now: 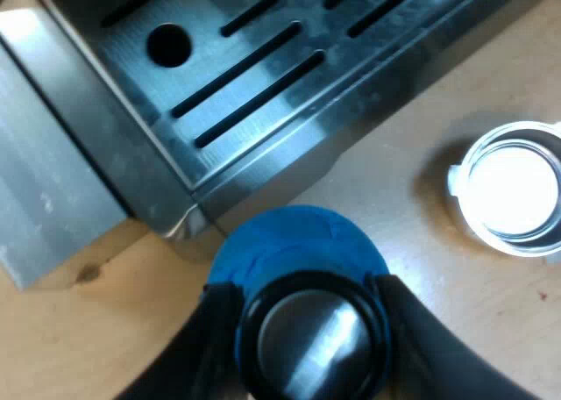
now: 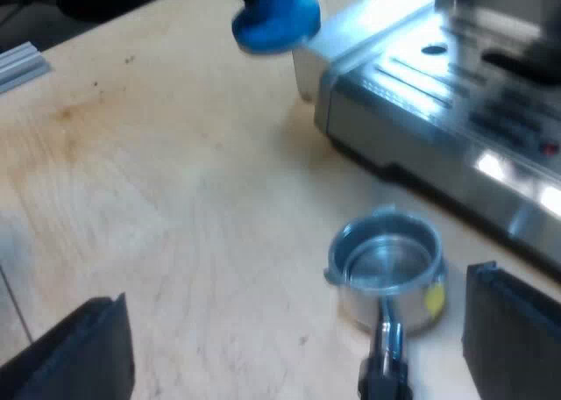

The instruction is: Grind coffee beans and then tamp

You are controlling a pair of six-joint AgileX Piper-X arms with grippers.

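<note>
We see the bench (image 2: 175, 198) as pale wood, with the espresso machine (image 2: 438, 110) standing on it. Its slotted drip tray (image 1: 263, 67) lies close under the left wrist view.

Our left claw (image 1: 307, 308) is clamped on the blue tamper (image 1: 298, 242), one black finger on each side of its dark top. In the right wrist view the tamper hangs above the bench, just beside the machine's corner.

Our right claw (image 2: 294, 339) stands wide apart and holds nothing. Between its fingers the metal holder (image 2: 386, 264) sits loose on the bench, near the machine's front, with its dark handle (image 2: 384, 365) pointing toward the claw.

The basket of the holder looks bare and shiny, and we can make out no grounds in it. We judge that grinding is not yet done. Bringing the tamper down now would press on nothing.

Other risks come from how things lie:
- **The holder:** it is unbraced, so an off-centre push could tip or skid it across the smooth wood.
- **The tamper:** it hangs close to the machine's corner, so a careless swing toward the holder could clip the tray's edge and twist it in the grip.
- **The handle:** the right claw could nudge it aside if it closes off-line.
</note>
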